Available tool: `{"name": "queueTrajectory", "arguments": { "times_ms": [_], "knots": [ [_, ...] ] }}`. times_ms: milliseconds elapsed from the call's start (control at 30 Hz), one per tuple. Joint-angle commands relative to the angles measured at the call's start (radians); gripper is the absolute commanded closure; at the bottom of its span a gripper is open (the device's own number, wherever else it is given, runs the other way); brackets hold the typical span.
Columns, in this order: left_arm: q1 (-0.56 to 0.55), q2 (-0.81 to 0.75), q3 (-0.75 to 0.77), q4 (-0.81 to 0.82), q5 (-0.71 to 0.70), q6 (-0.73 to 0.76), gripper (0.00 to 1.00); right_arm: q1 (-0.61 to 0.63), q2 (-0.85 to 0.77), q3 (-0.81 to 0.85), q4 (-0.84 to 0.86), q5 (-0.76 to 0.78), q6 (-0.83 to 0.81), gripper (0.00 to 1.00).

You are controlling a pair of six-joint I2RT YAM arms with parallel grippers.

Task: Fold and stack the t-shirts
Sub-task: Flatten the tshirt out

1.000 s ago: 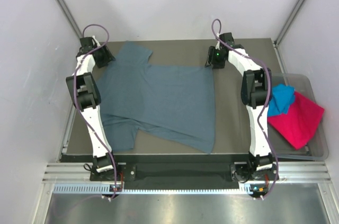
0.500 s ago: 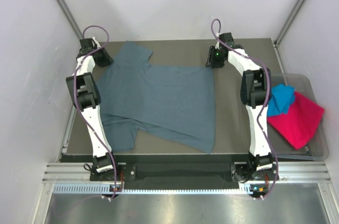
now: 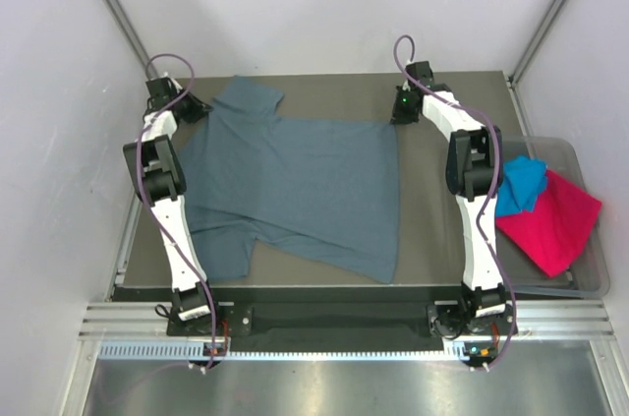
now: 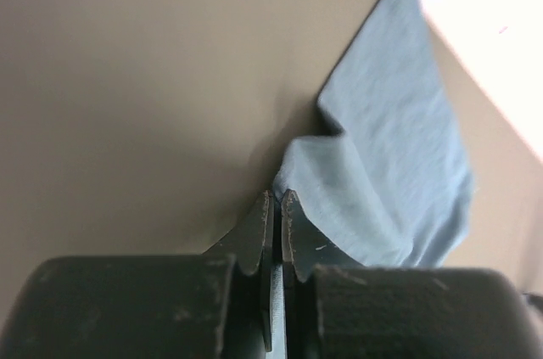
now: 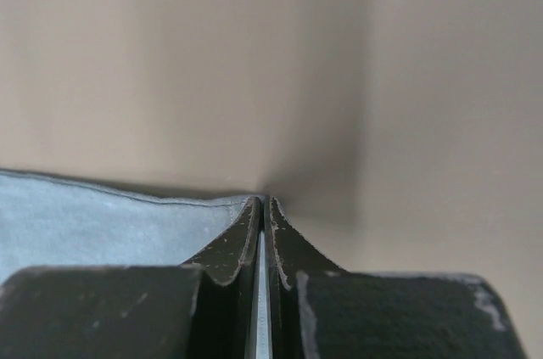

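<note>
In the tub (image 3: 565, 152), turquoise tee (image 3: 521, 183), pink tee (image 3: 552, 224)

Soft matt cloth t-shirt (image 3: 295, 190) on smooth matt table (image 3: 428, 221).

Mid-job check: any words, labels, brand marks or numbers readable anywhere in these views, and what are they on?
No readable text in any view.
The slate-blue t-shirt, turquoise t-shirt and pink t-shirt: plain, no print or tag showing.
The clear tub, left arm and right arm: no legible marking; the green light is only a light.
</note>
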Motion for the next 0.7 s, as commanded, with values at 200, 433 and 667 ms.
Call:
{"name": "queueTrajectory", "arguments": {
  "times_ms": [200,433,667],
  "knots": [
    [-0.038,0.169,0.145,0.295,0.017,-0.238,1.00,-0.060,0.035,0.091,0.136,0.161,0.035,1.00],
    [-0.059,0.223,0.189,0.393,-0.029,-0.309,1.00,-0.087,0.093,0.175,0.194,0.151,0.042,1.00],
    [-0.065,0.069,0.181,0.135,-0.159,-0.102,0.61,-0.095,0.093,0.232,0.121,0.109,0.024,0.80]
  ]
}}
